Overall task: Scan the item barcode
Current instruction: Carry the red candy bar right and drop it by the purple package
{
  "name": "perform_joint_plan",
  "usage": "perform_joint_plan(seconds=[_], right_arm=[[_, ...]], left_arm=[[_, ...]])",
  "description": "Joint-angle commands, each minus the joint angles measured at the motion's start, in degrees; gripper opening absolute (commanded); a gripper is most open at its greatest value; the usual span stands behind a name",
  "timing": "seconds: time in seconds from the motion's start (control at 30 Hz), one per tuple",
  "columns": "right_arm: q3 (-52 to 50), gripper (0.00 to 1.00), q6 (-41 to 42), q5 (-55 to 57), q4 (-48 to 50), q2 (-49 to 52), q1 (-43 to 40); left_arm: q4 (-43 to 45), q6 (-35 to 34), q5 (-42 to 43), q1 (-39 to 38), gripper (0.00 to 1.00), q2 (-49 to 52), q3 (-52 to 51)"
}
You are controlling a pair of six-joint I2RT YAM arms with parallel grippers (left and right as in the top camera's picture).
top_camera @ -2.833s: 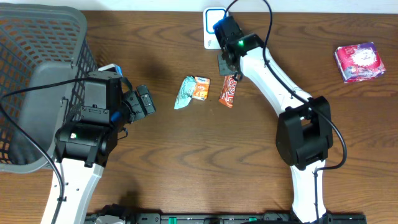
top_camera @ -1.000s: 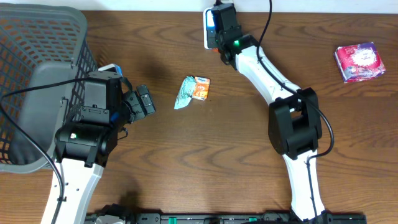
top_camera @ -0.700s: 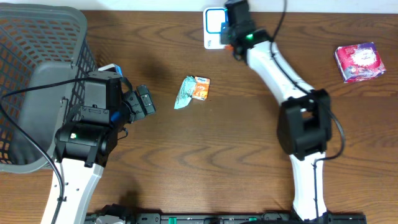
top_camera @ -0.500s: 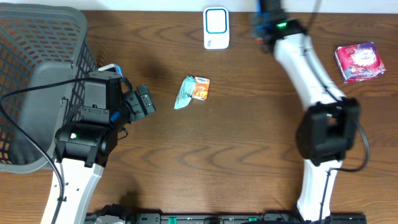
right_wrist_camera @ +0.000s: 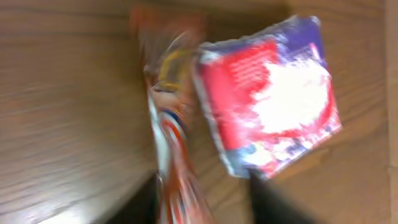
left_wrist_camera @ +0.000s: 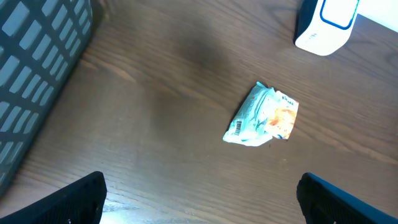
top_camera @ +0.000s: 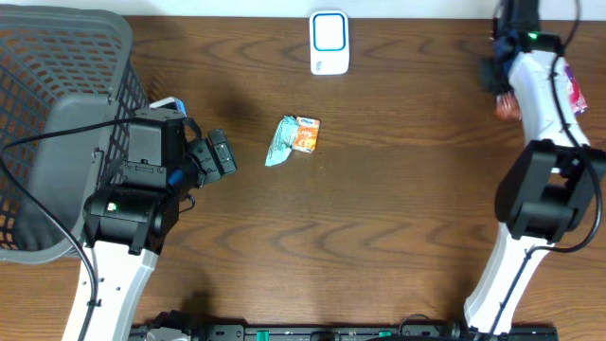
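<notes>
Now the right arm [top_camera: 535,90] has swung away from the scanner [top_camera: 329,42] at the back edge of the desk [top_camera: 379,237] and out to the far right, taking the bar [right_wrist_camera: 169,149] with it. The bar sits just beside the red packet [right_wrist_camera: 267,93], perhaps touching it; the blur hides that. A second ago the right jaws were pressed on the bar; in the wrist view they now stand parted wider than it, so it looks released. That suggests the bar has been scanned and is being set aside with the packet. The left jaws are spread wide and empty, aimed at the pouch [left_wrist_camera: 262,115] mid-desk, likely the next item for the scanner.
</notes>
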Motion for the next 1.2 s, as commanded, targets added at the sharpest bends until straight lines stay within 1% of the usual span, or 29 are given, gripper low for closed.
perform_joint_plan(seconds=[0.0, 0.07, 0.13, 0.3, 0.37, 0.43, 0.53, 0.6, 0.73, 0.9, 1.03, 1.17], right_arm=[[-0.07, 0.99, 3.17, 0.59, 0.00, 0.09, -1.49], [-0.07, 0.99, 4.24, -0.07, -0.28, -0.02, -1.44], [-0.04, 0.99, 4.85, -3.80, -0.81, -0.20, -1.01], [-0.02, 0.99, 5.03, -25.00, -2.49, -0.79, 1.81], [-0.02, 0.99, 7.26, -36.06, -3.52, -0.79, 4.11], [-0.04, 0.99, 8.20, -44.70, -4.66, -0.79, 6.51], [-0.04, 0.99, 10.51, -53.16, -6.47, -0.79, 10.45], [-0.04, 0.99, 12.52, -56.54, -7.98, -0.76, 13.22], [-0.04, 0.99, 12.96, -56.70, -10.49, -0.76, 20.22], [-0.07, 0.99, 12.94, -52.78, -11.13, -0.74, 28.09], [-0.07, 0.99, 13.97, -43.23, -10.12, -0.74, 32.81], [-0.07, 0.99, 19.43, -36.02, -10.10, -0.74, 34.75]], left_arm=[[-0.09, 0.74, -0.33, 0.24, 0.98, 0.07, 0.37], [-0.09, 0.74, -0.33, 0.24, 0.98, 0.07, 0.37], [-0.09, 0.74, -0.33, 0.24, 0.98, 0.07, 0.37], [-0.09, 0.74, -0.33, 0.24, 0.98, 0.07, 0.37], [-0.09, 0.76, -0.33, 0.24, 0.98, 0.07, 0.37], [-0.09, 0.74, -0.33, 0.24, 0.98, 0.07, 0.37], [-0.09, 0.76, -0.33, 0.24, 0.98, 0.07, 0.37], [-0.09, 0.74, -0.33, 0.24, 0.98, 0.07, 0.37], [-0.09, 0.76, -0.33, 0.24, 0.98, 0.07, 0.37], [-0.09, 0.74, -0.33, 0.24, 0.98, 0.07, 0.37], [-0.09, 0.74, -0.33, 0.24, 0.98, 0.07, 0.37], [-0.09, 0.74, -0.33, 0.24, 0.98, 0.07, 0.37]])
